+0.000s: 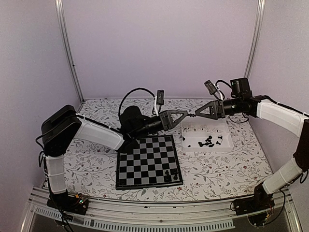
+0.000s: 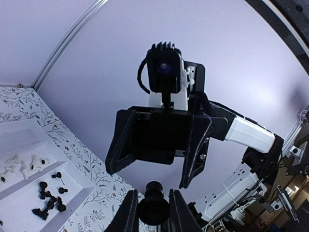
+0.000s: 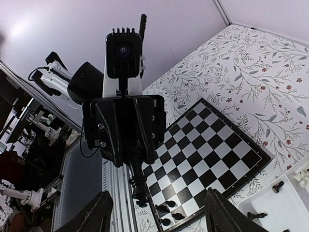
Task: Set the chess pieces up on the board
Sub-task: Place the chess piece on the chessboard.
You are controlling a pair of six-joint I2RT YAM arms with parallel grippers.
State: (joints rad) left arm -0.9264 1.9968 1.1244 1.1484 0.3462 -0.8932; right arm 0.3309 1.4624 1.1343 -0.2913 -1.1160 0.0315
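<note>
Meeting tip to tip in the upper middle of the overhead view, the left hand (image 1: 186, 115) and right hand (image 1: 196, 115) hang above the upper left corner of the white tray (image 1: 224, 131). The left hand is clenched on one black chess piece (image 2: 153, 209). The right hand is spread wide just in front of it, grasping nothing. The piece juts past the left fingertips toward the right hand, and its long axis seems to follow the line between the two.

The board (image 1: 145, 162) lies below and left of the pair, flat on the tabletop (image 1: 96, 159) and nearer the left arm. A few set pieces (image 1: 167, 175) stand by its lower right corner; the other squares look bare. Loose pieces (image 1: 207, 141) lie in the tray, right of the board.

By my judgement the held piece must travel down and left to reach a square. The air over the board is open, and the tray wall is the nearest edge to mind.
</note>
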